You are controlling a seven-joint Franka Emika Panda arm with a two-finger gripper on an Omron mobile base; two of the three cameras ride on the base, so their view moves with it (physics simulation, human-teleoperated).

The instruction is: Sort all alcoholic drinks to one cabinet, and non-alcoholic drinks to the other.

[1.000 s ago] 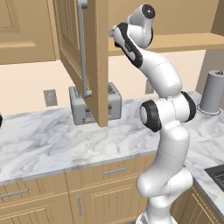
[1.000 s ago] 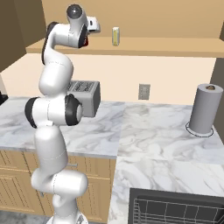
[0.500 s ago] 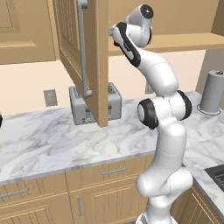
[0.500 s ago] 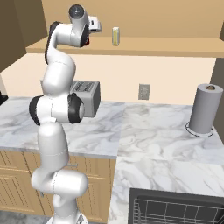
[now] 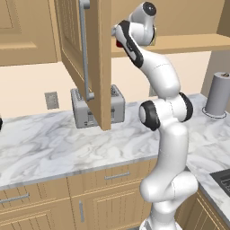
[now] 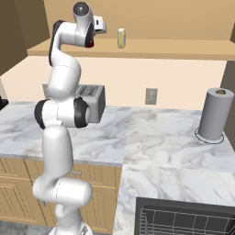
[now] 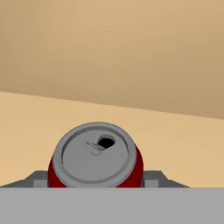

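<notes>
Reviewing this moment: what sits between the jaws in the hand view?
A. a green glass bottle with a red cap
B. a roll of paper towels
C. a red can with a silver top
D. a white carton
C: the hand view shows the red can with its silver pull-tab top seen from above, flanked by the grey fingers over the tan cabinet floor.

Can (image 7: 96,157) lower centre of hand view, on cabinet floor (image 7: 175,144), back wall (image 7: 113,48) behind. Toaster (image 5: 96,107) on counter (image 5: 58,143), behind open door (image 5: 85,54).
</notes>
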